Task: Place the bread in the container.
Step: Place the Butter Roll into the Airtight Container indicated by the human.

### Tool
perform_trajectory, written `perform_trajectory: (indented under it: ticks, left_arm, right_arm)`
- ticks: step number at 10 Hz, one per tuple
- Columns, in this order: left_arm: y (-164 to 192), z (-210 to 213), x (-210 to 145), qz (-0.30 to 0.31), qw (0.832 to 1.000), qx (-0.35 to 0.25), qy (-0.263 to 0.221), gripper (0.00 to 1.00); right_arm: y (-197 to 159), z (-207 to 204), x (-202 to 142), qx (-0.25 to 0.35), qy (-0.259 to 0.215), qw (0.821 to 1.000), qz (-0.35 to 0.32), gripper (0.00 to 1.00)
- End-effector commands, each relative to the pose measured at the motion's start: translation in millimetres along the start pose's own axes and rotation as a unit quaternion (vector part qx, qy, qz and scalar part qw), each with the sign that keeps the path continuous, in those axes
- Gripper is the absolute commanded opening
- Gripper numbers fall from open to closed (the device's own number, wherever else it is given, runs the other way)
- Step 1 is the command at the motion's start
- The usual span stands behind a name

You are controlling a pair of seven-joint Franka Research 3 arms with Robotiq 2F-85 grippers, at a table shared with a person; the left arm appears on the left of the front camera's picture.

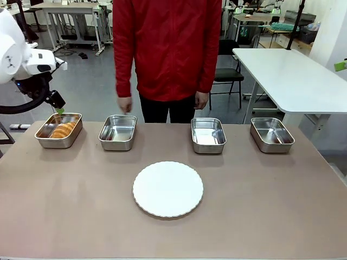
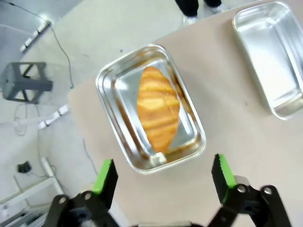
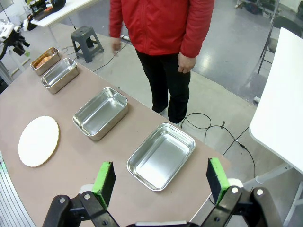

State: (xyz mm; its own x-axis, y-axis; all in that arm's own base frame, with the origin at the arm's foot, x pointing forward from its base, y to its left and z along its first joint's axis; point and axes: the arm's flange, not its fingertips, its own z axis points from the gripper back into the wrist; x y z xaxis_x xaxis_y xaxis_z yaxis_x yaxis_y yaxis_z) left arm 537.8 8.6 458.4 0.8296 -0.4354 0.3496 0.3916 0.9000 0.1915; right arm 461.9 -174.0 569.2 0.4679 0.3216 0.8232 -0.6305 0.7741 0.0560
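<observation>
- The bread (image 2: 157,112) lies flat inside the container (image 2: 110,77), the pan at the robot's left end of the row, long axis running along the pan's length.
- Directly above that pan hangs the left gripper (image 2: 163,176), jaws spread wide, nothing between the green pads, clear of the croissant.
- So the left arm is plainly the nearer one; the job looks done, only a retreat left.
- Well away from that pan, the right gripper (image 3: 161,178) hovers beyond the far pan, wide apart, empty.
</observation>
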Motion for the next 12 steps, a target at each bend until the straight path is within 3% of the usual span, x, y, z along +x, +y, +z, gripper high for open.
perform_trajectory:
  ticks: [1, 4, 8, 9, 10, 11, 12]
  left_arm:
    - [-28, 34, -44, 0.019, 0.999, 0.011, -0.033, 1.0]
    - [-66, 68, -109, 0.051, 0.995, 0.002, -0.088, 1.0]
    - [-97, 69, -157, 0.059, 0.993, 0.008, -0.105, 1.0]
    - [-96, 68, -162, 0.076, 0.99, 0.001, -0.12, 1.0]
    - [-91, 60, -158, 0.069, 0.994, -0.021, -0.083, 1.0]
    - [-73, 85, -105, 0.058, 0.993, 0.005, -0.1, 1.0]
    - [-73, 85, -105, 0.058, 0.993, 0.005, -0.1, 1.0]
  right_arm:
    - [0, 1, 1, 0.002, -0.004, 1.0, 0.001, 1.0]
    - [0, 1, 1, 0.002, -0.004, 1.0, 0.001, 1.0]
    - [0, 1, 1, 0.002, -0.004, 1.0, 0.001, 1.0]
    - [0, 1, 1, 0.002, -0.004, 1.0, 0.001, 1.0]
    - [0, 1, 1, 0.002, -0.004, 1.0, 0.001, 1.0]
    - [0, 1, 1, 0.002, -0.004, 1.0, 0.001, 1.0]
    - [0, 1, 1, 0.002, -0.004, 1.0, 0.001, 1.0]
